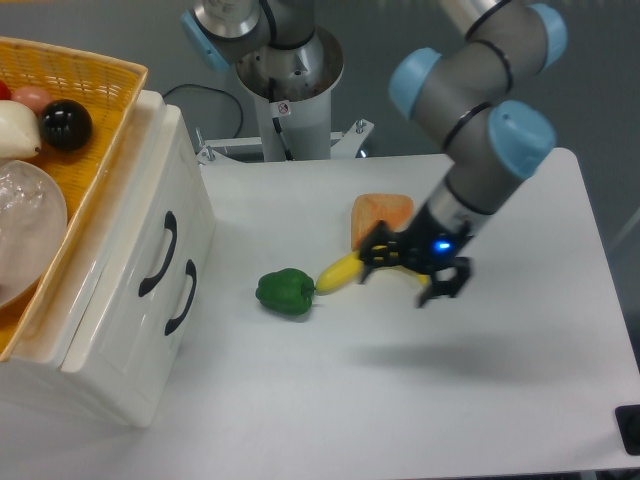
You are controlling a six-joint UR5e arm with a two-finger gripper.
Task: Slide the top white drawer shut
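The top white drawer (pixel 150 215) sits in the white drawer unit at the left, its front panel level with the lower drawer front (pixel 150 345). Its black curved handle (pixel 161 254) faces the table. My gripper (pixel 398 284) hangs over the middle of the table, far to the right of the drawer and high above the right end of a banana (pixel 338 273). Its dark fingers (pixel 372 258) stand apart, so it is open, and nothing is held between them.
A green pepper (pixel 285 292) lies between the drawer unit and the banana. An orange wedge-shaped piece (pixel 382 213) lies behind the gripper. A yellow wicker basket (pixel 95 75) with a black ball (pixel 65 125) and other items rests on top of the unit.
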